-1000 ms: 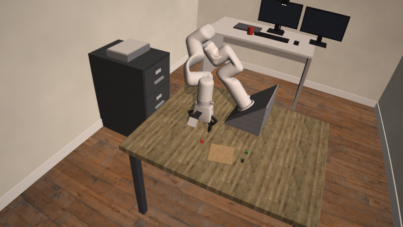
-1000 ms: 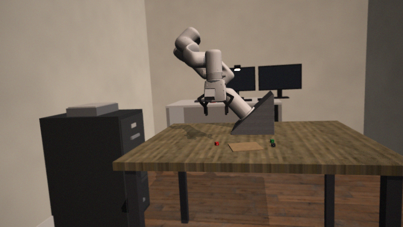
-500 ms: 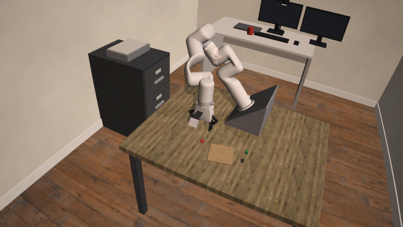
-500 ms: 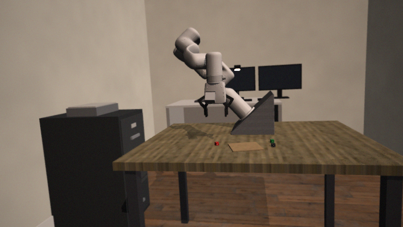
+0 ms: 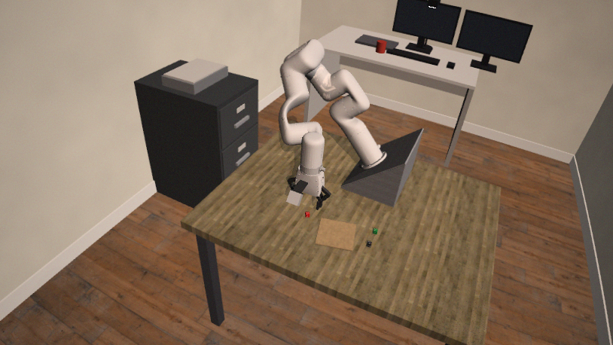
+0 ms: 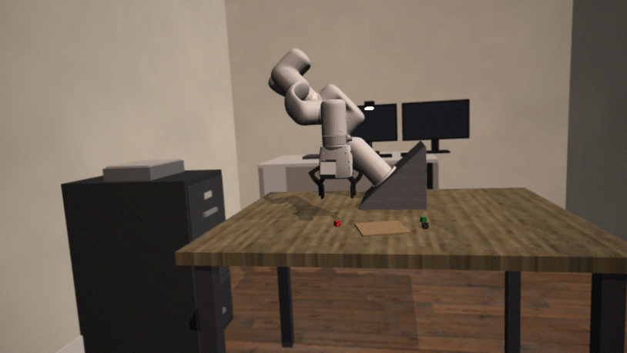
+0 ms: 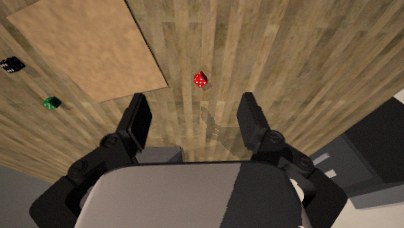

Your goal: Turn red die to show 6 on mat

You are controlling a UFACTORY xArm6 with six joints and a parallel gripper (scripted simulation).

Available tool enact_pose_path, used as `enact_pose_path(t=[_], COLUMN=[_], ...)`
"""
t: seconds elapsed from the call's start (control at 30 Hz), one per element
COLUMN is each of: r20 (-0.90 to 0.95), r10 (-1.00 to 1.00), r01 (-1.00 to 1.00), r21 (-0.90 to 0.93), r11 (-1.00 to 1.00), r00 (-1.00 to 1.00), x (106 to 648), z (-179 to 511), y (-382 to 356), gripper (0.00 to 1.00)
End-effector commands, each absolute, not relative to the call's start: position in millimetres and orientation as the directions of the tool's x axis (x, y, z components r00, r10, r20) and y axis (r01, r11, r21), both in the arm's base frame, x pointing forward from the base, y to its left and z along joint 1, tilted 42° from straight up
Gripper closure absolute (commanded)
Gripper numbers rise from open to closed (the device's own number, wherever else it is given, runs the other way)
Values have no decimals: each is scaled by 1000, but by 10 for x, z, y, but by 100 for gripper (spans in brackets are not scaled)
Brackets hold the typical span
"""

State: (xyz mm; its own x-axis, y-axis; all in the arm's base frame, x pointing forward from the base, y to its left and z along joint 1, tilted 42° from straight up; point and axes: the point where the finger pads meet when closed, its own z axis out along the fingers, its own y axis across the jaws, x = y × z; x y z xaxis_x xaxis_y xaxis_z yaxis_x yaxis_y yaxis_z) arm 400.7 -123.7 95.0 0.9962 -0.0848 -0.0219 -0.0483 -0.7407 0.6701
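The red die [image 5: 307,214] [image 6: 336,223] [image 7: 200,79] lies on the bare wooden table, just left of the tan mat [image 5: 336,233] [image 6: 381,227] [image 7: 85,45] and not on it. Its top face is too small to read. My gripper [image 5: 307,201] [image 6: 336,195] [image 7: 194,103] is open and empty. It points straight down and hangs a little above the table, almost over the red die and slightly behind it. A green die [image 5: 375,230] [image 6: 423,218] [image 7: 51,103] and a black die [image 5: 369,243] [image 6: 424,225] [image 7: 12,64] lie on the table just right of the mat.
The arm's grey wedge base [image 5: 385,171] [image 6: 399,184] stands behind the mat. A black filing cabinet [image 5: 193,128] [image 6: 131,246] stands off the table's left edge. A desk with monitors [image 5: 398,59] is at the back of the room.
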Motion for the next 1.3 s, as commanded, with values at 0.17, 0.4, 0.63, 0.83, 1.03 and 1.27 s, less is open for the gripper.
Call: enact_pose_path(t=[0.17,0.4,0.63,0.83,1.03,1.27], r20=[-15,-15,-15,-15,-15,-15], r10=[-82,-82,-82,-82,-82,-82], r01=[-51,-51,-51,-51,-51,-51], r21=[671,671,671,671,671,671], r11=[-739,-739,-739,-739,-739,-739], r00=[997,997,997,997,997,997], x=[4005,4000,4000,4000,4000,4000], z=[559,509,509,509,509,509], y=[-1598,-1643,-1643,-1643,-1643,-1643], gripper=[0,0,0,0,0,0])
